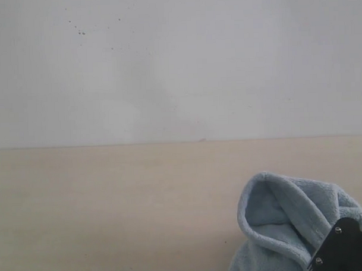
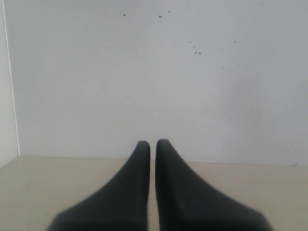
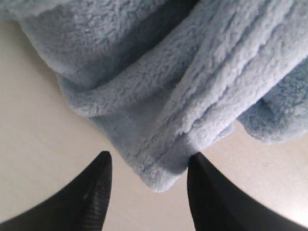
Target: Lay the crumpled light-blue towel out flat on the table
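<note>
Between R hand tips: towel corner.

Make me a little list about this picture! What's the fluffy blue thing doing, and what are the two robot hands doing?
towel: crumpled in a fluffy heap, not flat yet
where: on the table, low on the right of the exterior view
right gripper: open, with a towel corner between its fingers, not pinched
left gripper: shut, empty, pointing at the wall
wall: white with small dark specks
</note>
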